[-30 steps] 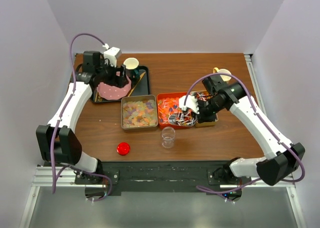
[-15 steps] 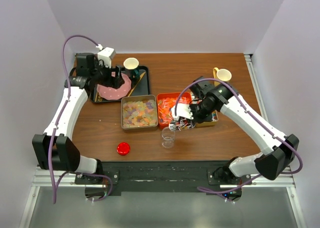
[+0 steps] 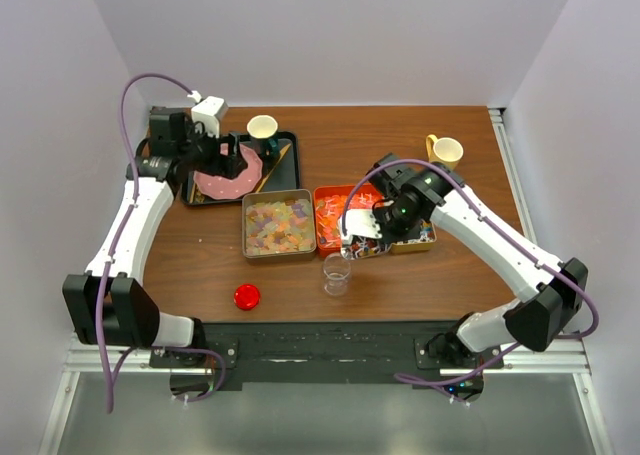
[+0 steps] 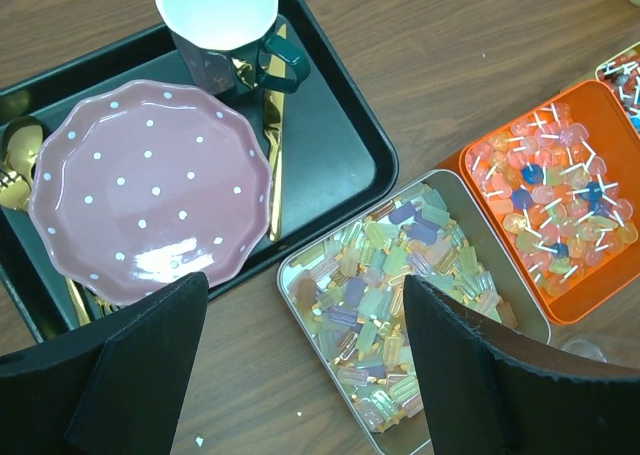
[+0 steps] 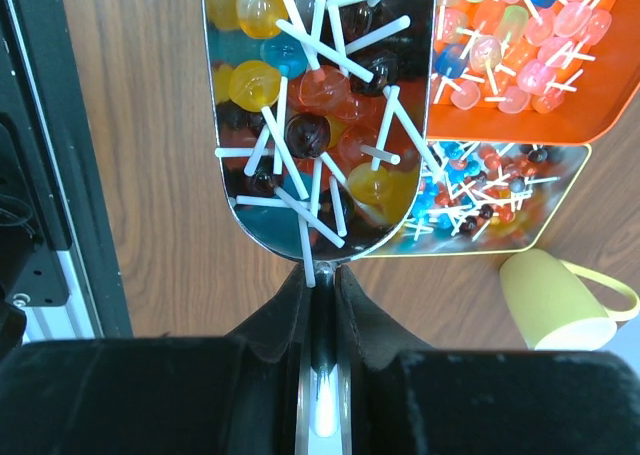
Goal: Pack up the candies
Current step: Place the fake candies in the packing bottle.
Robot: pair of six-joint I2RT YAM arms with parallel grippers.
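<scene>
My right gripper (image 5: 320, 280) is shut on the handle of a metal scoop (image 5: 315, 115) heaped with round candies on white sticks. In the top view the scoop (image 3: 356, 239) hangs just above and behind a small clear glass jar (image 3: 336, 273). More stick candies fill an orange tray (image 3: 335, 213) and a yellow tin (image 5: 480, 200). Pale pastel candies fill a silver tin (image 4: 410, 275), which also shows in the top view (image 3: 278, 225). My left gripper (image 4: 300, 300) is open and empty, high above the tin's left edge and a pink dotted plate (image 4: 150, 185).
A black tray (image 3: 285, 170) at the back left holds the pink plate, a dark green cup (image 3: 262, 127) and gold cutlery. A yellow mug (image 3: 446, 151) stands at the back right. A small red disc (image 3: 246, 296) lies near the front edge.
My right arm has turned the loaded scoop a little. My left arm has drawn back a little to the left.
</scene>
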